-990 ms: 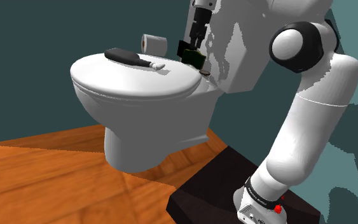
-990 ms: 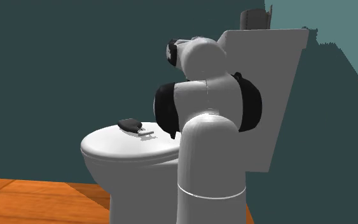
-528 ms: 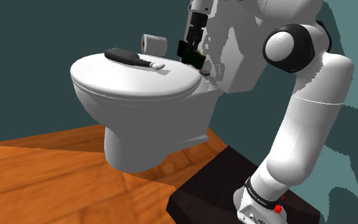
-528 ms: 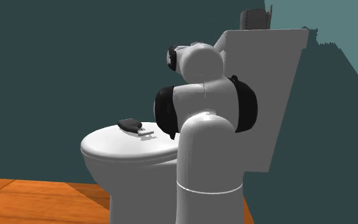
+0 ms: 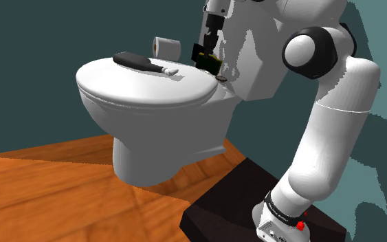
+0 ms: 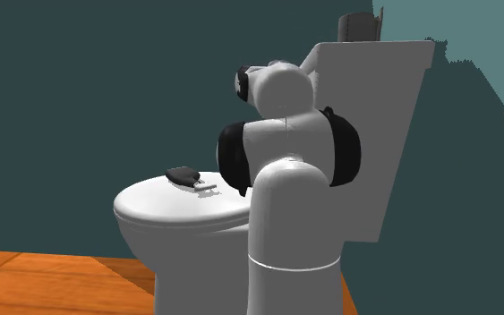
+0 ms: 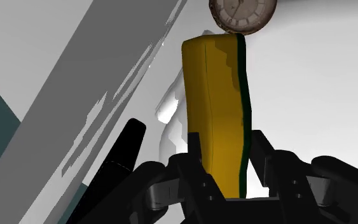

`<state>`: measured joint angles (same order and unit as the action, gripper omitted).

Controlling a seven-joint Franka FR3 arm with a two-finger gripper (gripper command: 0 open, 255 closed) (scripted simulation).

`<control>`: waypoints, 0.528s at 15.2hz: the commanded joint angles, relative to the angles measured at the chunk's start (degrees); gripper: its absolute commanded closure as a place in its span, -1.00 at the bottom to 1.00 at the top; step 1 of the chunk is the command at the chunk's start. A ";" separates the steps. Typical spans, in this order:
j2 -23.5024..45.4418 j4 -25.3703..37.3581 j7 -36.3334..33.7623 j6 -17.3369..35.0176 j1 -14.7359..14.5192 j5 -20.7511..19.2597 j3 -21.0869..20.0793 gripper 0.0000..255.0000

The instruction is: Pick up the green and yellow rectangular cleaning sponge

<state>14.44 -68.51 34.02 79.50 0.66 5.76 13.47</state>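
Wrist view: yellow rectangular sponge with dark green edge (image 7: 215, 95) clamped between fingers (image 7: 264, 149) of black two-finger gripper (image 7: 227, 145), far end near round brownish disc (image 7: 242, 14). Shoulder view: held at rear of white toilet lid (image 5: 137, 88), beside white tank (image 5: 260, 62); contact with lid unclear. Black-handled tool with white head (image 5: 140, 62) lying on lid.

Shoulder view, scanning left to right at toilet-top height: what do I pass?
Black-handled tool → green and yellow sponge, clasped between the fingers → arm's dark elbow joint. The paper roll and round dial overlap their neighbours, so they are left out.
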 commanded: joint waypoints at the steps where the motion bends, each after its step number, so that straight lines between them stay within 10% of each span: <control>1: 0.97 -0.84 0.10 -0.44 1.79 -1.63 1.18 1.00; 8: -0.01 -1.03 -1.03 -1.16 0.52 -1.78 1.17 1.00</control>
<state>14.04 -69.76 33.08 80.82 0.33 5.84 13.68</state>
